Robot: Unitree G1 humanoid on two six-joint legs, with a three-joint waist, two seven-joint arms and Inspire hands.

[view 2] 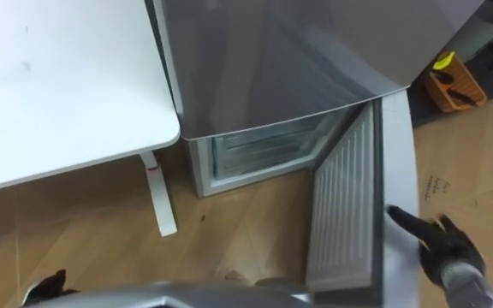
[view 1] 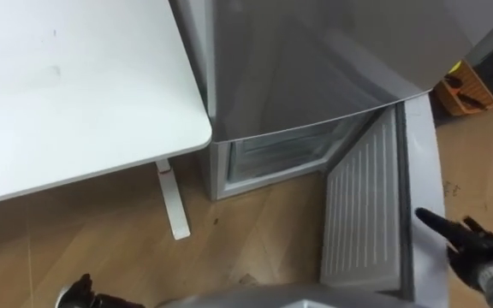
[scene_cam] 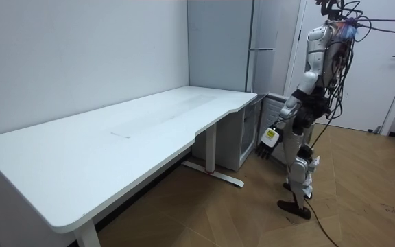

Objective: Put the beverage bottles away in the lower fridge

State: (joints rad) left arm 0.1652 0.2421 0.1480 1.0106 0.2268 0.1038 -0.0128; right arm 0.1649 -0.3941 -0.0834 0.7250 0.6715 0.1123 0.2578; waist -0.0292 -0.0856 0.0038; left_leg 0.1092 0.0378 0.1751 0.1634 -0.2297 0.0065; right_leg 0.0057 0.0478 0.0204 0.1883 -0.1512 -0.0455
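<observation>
Lower fridge compartment (view 1: 276, 154): open, its pale interior bare as far as I see in. Where the drinks are I cannot tell; my right hand carries none. The lower door (view 1: 362, 214) stands swung out toward my right, ribbed inner liner in view. My right hand (view 1: 478, 248) is at the door's outer edge, fingers straight and spread, holding nothing; whether they touch the door I cannot tell. My left hand (view 1: 80, 293) hangs low at my left side, its fingers open. I stand facing the fridge (view 1: 315, 60), with the white table (view 1: 75, 85) just beside it on my left and an orange crate (view 1: 465, 92) beyond the door. Judgement: the step in hand is closing the door. Flat fingers on its free edge, pushed steadily inward, should close the fridge.
</observation>
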